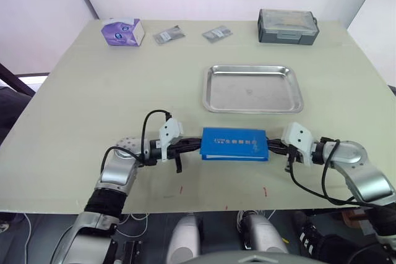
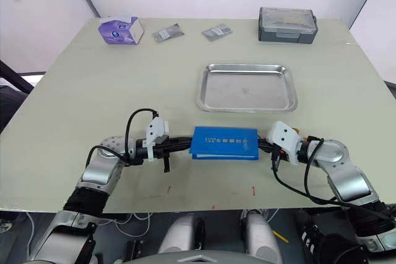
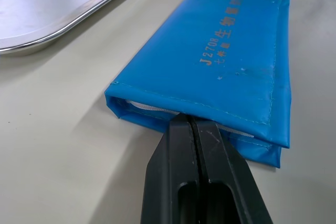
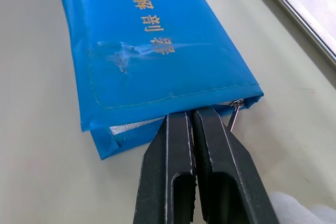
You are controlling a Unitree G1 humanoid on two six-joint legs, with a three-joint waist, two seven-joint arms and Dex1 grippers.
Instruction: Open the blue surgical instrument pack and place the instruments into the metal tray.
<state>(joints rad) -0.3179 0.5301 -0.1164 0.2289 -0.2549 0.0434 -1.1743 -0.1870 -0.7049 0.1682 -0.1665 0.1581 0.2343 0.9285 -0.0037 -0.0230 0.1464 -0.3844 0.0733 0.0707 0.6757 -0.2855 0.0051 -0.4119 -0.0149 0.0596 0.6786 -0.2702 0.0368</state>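
Gripping the pack [image 1: 234, 144] at frame centre | both claws, left [image 3: 195, 125] and right [image 4: 192, 115], clenched on its ends | judgement: set it down still closed and let go, tray [image 1: 213, 106] just above

Bright, even light from above; soft shadows under the blue surgical instrument pack [image 3: 210, 61]; mild sheen on the metal tray [image 1: 252, 88] — wrist views blur at their far edges.
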